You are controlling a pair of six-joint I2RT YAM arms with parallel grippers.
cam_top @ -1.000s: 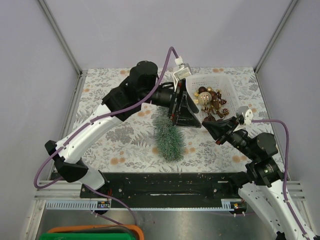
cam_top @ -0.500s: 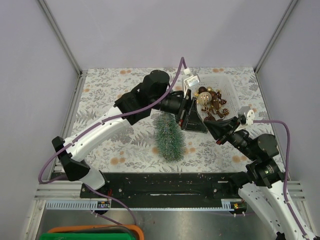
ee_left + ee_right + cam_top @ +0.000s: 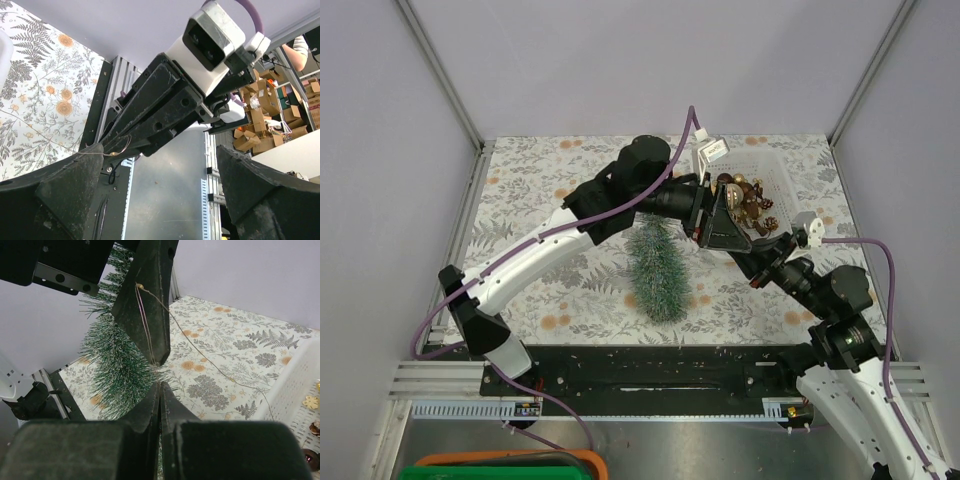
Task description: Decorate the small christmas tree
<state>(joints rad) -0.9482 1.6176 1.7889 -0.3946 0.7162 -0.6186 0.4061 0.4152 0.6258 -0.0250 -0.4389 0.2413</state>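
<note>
Overhead, the fern-and-blossom printed tablecloth covers the table, matte and flat. The left arm reaches across it from the near-left corner, a white shell giving way to black joints. Just right of centre, the small christmas tree stands upright on the cloth, a slim cone of stiff, frost-tipped green bristles. Its narrow tip points up and its wide end points down.

The left gripper hangs beyond the tree's tip, at the near-left corner of the white basket. Its jaws are spread wide – two flat, black, wedge-shaped fingers with a rough, scuffed surface. The basket is slotted plastic and holds a heap of glossy gold and brown baubles.

Further right, the right gripper points up toward the left one, jaws pressed together into a single narrow edge. From the right wrist camera, a fine gold thread is hooked over one of the left fingers – one strand drops toward the right fingertips, another trails off toward the basket wall. Whether the closed tips actually catch the thread cannot be told.
</note>
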